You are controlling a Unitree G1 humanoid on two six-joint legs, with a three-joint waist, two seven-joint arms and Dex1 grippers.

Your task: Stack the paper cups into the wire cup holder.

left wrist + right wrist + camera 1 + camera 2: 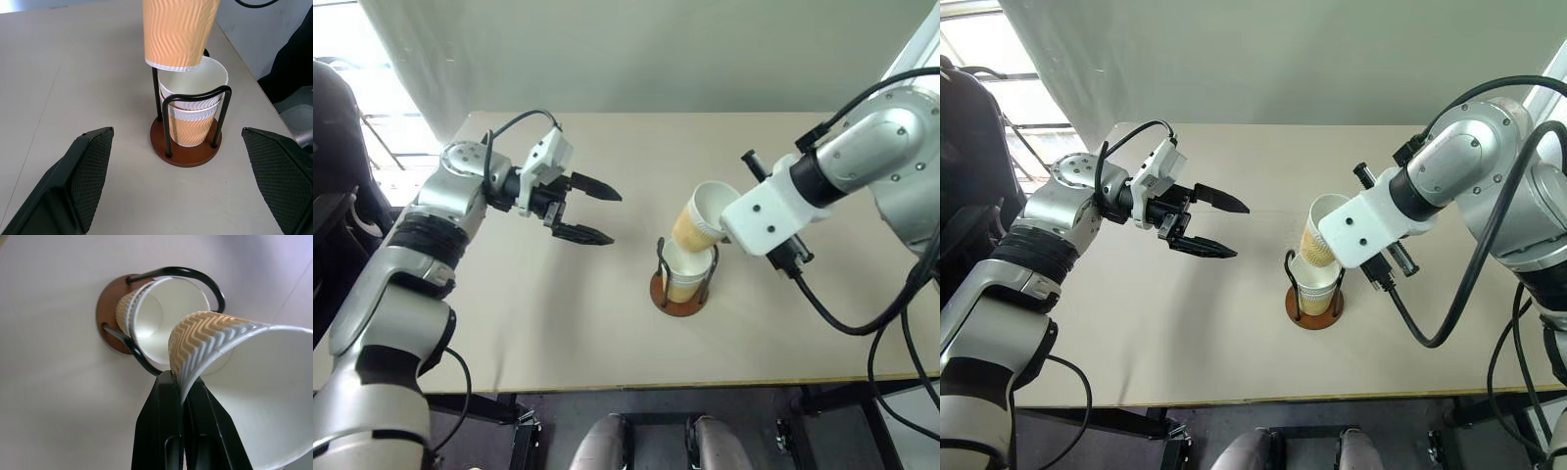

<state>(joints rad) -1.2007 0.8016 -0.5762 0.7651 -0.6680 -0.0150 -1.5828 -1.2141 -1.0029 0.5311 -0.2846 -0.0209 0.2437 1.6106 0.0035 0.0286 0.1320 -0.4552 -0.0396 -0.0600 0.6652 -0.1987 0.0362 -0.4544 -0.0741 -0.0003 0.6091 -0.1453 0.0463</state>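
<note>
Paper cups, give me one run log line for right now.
right pincer: pinching cup wall, above holder | holder: cups nested | left pincer: open, empty

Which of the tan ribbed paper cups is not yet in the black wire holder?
The tilted tan ribbed paper cup pinched by its rim in the right gripper, above the wire holder; the others stand nested inside.

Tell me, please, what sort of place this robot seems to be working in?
Probably an indoor lab or test room, not a café: a plain beige table bearing just the wire cup holder with paper cups, a pale curtain behind it, a bright window to one side, and loose black cables.
</note>
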